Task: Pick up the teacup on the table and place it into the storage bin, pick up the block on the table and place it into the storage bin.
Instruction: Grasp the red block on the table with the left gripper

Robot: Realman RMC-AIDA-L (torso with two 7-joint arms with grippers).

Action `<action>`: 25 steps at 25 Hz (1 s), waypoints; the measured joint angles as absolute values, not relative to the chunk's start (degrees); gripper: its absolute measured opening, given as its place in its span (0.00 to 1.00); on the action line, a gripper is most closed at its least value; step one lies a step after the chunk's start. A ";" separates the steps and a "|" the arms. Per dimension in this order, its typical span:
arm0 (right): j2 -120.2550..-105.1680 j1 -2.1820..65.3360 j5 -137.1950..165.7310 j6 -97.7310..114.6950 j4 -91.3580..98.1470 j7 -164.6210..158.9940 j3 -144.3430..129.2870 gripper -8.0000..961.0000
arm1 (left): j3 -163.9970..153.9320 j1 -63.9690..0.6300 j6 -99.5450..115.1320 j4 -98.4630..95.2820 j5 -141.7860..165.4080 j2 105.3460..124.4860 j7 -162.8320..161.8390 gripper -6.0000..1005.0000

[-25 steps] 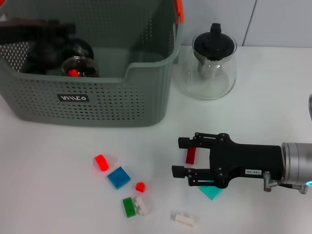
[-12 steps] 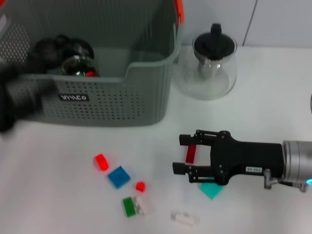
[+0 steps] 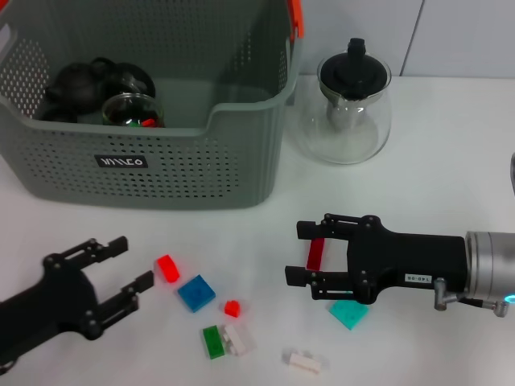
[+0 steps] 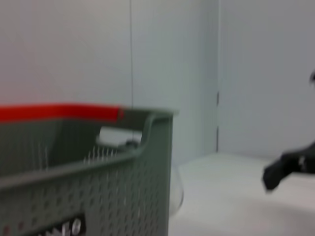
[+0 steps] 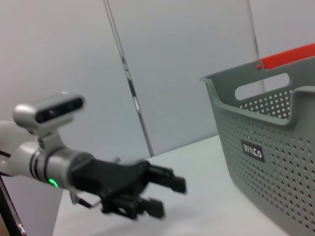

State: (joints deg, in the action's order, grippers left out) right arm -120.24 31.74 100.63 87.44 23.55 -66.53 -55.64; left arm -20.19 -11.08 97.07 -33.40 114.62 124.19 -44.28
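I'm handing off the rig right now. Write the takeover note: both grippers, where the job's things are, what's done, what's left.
Left gripper: open, empty, low over the table beside the red block.
Right gripper: open, empty, hovering well above the dark red block, not closed on it.
Storage bin: back left; a glass teacup with small blocks inside and dark teaware already lie in it.
Glass teapot stands to the bin's right.
Left: the scattered blocks, including blue, small red, green, teal and clear ones.

Grey perforated storage bin [image 5: 275, 147] with orange handle, left hand [image 5: 165, 196] open nearby, above table [image 5: 216, 196]
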 joint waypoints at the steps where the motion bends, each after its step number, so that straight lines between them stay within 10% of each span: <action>1: -120.23 31.71 100.63 87.44 23.56 -66.53 -55.63 0.82 | -20.43 -11.48 94.97 -32.05 114.79 124.20 -43.22 0.59; 25: -120.23 31.71 100.56 87.45 22.89 -66.62 -55.63 0.82 | -19.70 -16.63 76.64 -19.79 114.96 124.55 -34.53 0.50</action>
State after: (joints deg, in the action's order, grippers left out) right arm -120.23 31.71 100.56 87.45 22.89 -66.62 -55.63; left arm -19.70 -16.63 76.64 -19.79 114.96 124.55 -34.53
